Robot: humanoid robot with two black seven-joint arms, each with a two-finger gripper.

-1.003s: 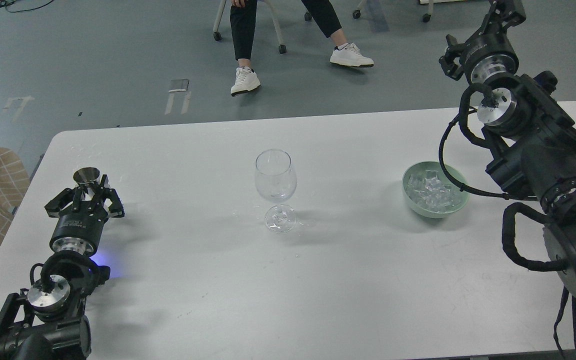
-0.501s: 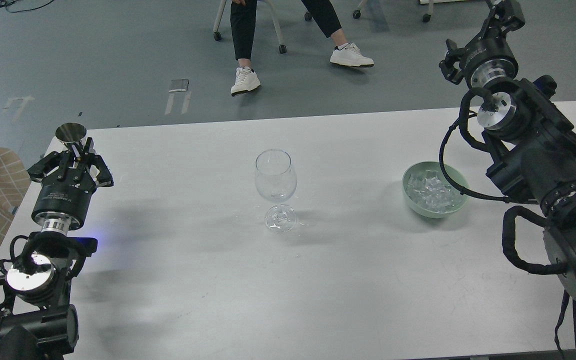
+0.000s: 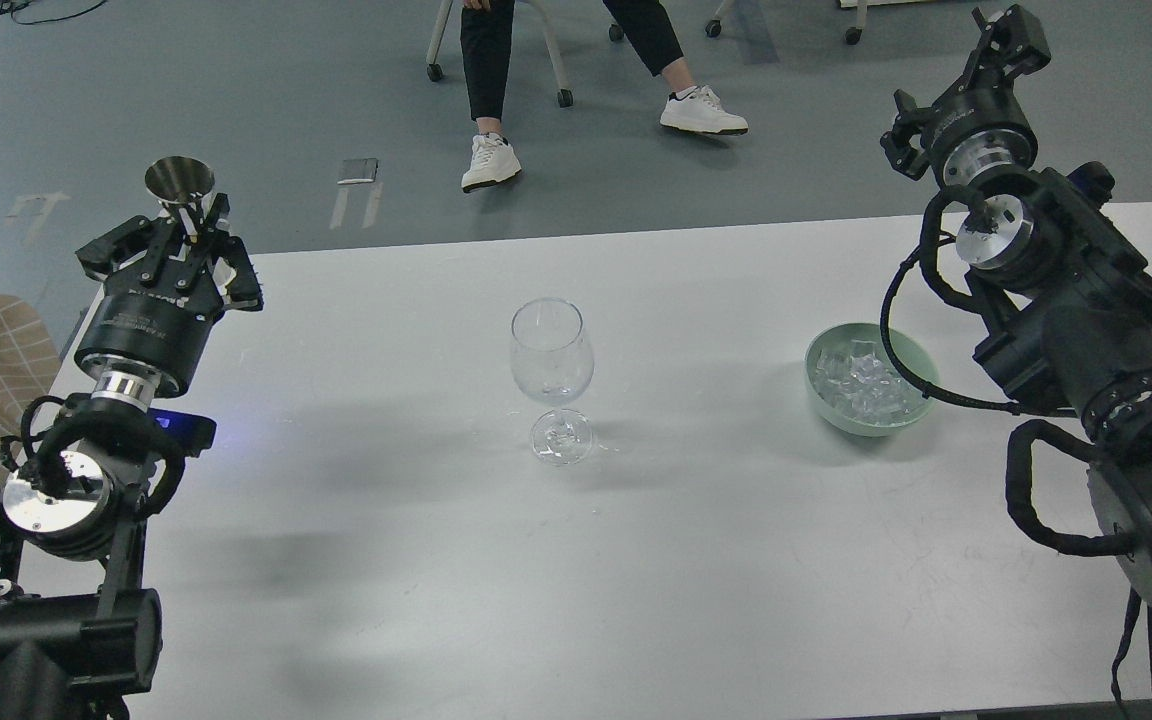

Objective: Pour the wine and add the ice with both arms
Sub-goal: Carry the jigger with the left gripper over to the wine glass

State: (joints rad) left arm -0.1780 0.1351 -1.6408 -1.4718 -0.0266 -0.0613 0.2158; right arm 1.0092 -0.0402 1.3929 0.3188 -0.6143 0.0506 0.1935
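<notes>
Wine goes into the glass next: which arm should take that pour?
Left. Its pincer already grips the small metal cup, raised left of the wine glass. The right pincer sits far back, beyond the ice bowl.

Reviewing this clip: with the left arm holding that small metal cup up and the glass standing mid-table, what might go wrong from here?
1. The left end effector pinches the metal cup only at its narrow base; it may slip or spill when tilted.
2. The wine glass is tall on a small foot, unsupported; a bump from the cup could topple it.
3. The ice is clear and heaped in the green bowl; a cube could slip when picked.
</notes>
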